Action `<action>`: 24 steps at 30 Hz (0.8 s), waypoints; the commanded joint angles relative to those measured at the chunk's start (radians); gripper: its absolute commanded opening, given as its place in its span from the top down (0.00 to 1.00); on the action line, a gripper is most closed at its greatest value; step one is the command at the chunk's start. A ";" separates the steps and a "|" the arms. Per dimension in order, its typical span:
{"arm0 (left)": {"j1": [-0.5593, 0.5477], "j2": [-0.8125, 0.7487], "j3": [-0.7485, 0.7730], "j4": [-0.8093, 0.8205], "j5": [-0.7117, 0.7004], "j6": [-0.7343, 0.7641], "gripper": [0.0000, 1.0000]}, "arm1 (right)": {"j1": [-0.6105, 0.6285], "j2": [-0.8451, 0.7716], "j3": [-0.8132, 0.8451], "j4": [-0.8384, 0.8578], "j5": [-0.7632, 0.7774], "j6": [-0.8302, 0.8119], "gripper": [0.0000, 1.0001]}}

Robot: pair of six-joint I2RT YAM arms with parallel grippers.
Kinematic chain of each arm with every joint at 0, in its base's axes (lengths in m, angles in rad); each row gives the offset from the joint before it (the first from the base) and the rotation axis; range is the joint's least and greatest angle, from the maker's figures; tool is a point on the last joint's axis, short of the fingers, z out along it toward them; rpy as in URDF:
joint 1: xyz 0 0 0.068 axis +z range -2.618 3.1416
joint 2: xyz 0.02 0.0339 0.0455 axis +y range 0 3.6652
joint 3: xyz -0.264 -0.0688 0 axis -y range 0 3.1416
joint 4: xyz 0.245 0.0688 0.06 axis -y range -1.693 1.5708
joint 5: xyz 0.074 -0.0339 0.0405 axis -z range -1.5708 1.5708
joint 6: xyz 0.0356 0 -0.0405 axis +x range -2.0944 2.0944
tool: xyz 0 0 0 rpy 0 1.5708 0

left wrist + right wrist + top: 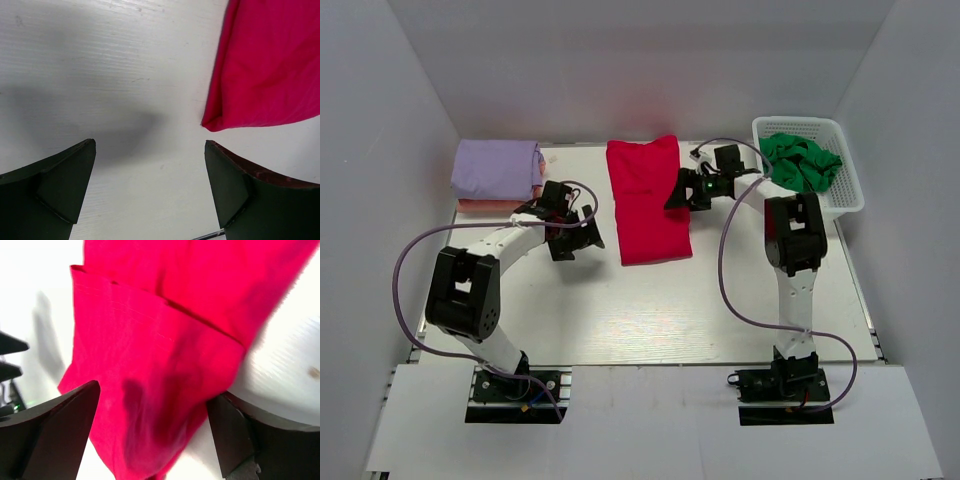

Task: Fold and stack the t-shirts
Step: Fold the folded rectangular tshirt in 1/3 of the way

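From above, the red t-shirt (648, 200) lies at the centre of the white worktop (650, 310), folded into a long strip running from the top of the frame toward the bottom. At upper left the lavender t-shirt (496, 167) sits folded on top of the peach-orange t-shirt (485, 205), of which only a thin edge shows. At upper right the green t-shirt (802, 162) is bunched inside the white basket (850, 195). The left arm (510, 240) reaches inward, and the left jaws are near the red t-shirt's left edge but apart from it. The right arm (792, 240) bends toward the centre, and the right jaws are at the shirt's right edge.

In the left wrist view the left jaws stand apart over bare worktop. A lower corner of the red t-shirt (270, 60) fills the upper right of the frame, clear of both fingers.

In the right wrist view the right jaws are spread wide with the red t-shirt (160, 365) filling the space between them. A folded layer with a stitched hem crosses the upper half. Whether either finger touches the cloth cannot be told.
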State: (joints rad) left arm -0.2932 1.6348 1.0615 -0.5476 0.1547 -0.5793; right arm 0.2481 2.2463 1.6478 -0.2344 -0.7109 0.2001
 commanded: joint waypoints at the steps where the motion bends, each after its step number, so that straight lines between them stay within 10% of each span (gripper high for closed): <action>1: -0.014 -0.035 0.032 0.031 0.048 0.018 0.00 | -0.004 -0.101 0.021 -0.040 0.100 -0.025 0.10; 13: -0.014 -0.099 -0.066 0.095 0.086 -0.002 0.00 | 0.034 -0.303 -0.175 -0.121 0.375 0.107 0.10; 24: -0.014 -0.099 -0.084 0.077 0.043 -0.002 0.00 | 0.120 -0.137 0.013 -0.193 0.401 0.107 0.20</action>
State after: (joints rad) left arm -0.3035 1.5818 0.9882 -0.4751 0.2169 -0.5804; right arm 0.3573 2.0888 1.5982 -0.3969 -0.3382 0.2962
